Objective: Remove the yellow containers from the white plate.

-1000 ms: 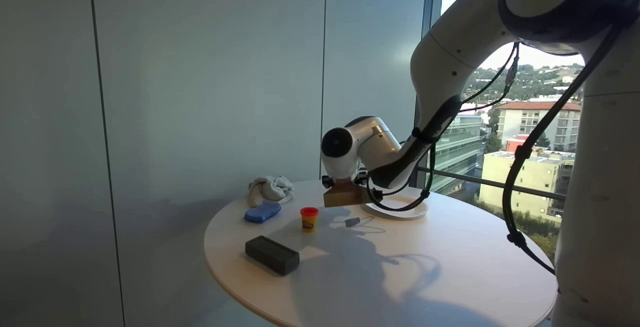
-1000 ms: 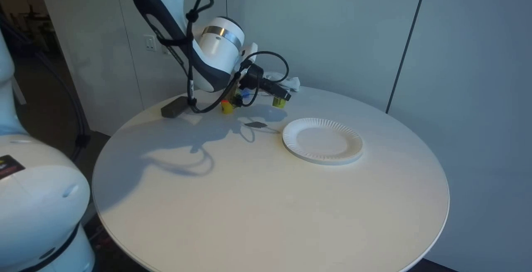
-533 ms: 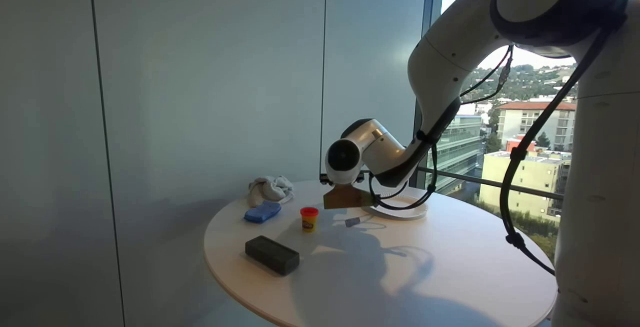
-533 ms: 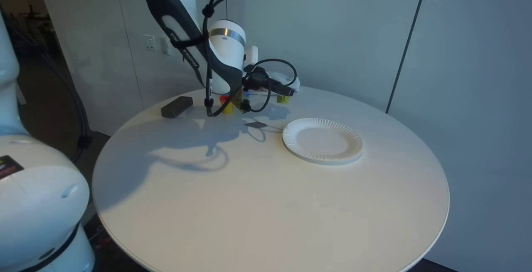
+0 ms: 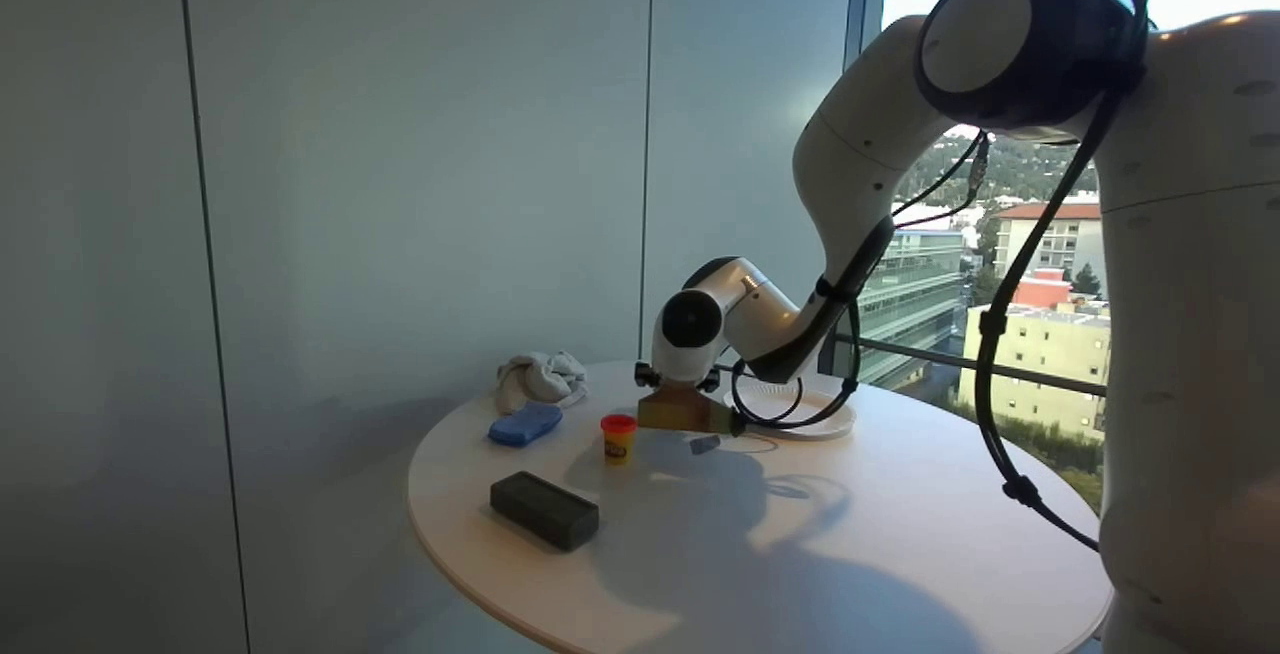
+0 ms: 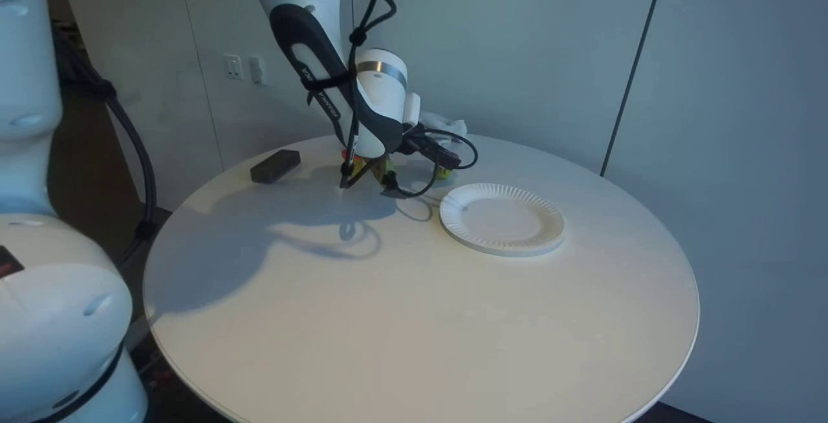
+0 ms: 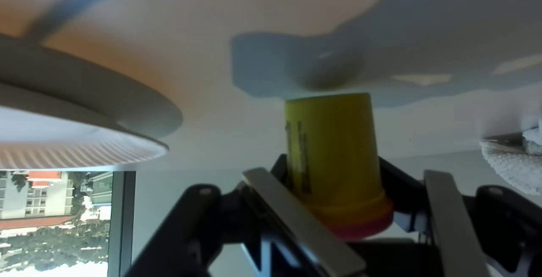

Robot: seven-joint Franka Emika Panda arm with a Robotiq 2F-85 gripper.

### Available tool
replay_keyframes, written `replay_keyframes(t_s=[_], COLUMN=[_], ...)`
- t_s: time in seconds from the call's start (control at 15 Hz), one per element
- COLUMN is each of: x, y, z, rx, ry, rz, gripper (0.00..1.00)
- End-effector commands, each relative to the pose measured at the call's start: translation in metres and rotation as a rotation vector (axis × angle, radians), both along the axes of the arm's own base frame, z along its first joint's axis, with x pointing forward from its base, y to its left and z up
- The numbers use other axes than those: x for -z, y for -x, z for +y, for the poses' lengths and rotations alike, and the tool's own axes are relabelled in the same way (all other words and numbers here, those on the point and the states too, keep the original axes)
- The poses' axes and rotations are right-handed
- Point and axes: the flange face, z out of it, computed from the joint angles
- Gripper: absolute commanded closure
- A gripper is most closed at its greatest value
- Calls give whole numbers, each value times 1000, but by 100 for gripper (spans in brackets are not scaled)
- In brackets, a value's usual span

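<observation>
Jaws clamped on one yellow container (image 7: 332, 150) have just sunk lower, bringing it nearer the desk (image 6: 491, 326), beside the white plate (image 6: 502, 219) rather than over it. The other yellow container (image 5: 618, 442) (upright, red on top) stands on the desk, well apart from the plate. With both off the plate, I judge that only set-down and release remain.

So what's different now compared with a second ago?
The gripper has come down toward the table, bringing its yellow container lower and rightward in an exterior view. No grab or release shows. Unmoved: the white plate, the standing container, the black block, the blue item and the cloth.
</observation>
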Motion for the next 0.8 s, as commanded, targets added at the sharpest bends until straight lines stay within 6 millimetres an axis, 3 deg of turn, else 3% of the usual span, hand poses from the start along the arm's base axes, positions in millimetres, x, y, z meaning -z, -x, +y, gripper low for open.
replay_keyframes(t_s=[0.0, 0.73], x=[5, 23], y=[-19, -38], z=[-10, -22], rx=[-4, 125], ry=[-32, 102], rz=[-33, -149], gripper=[77, 77])
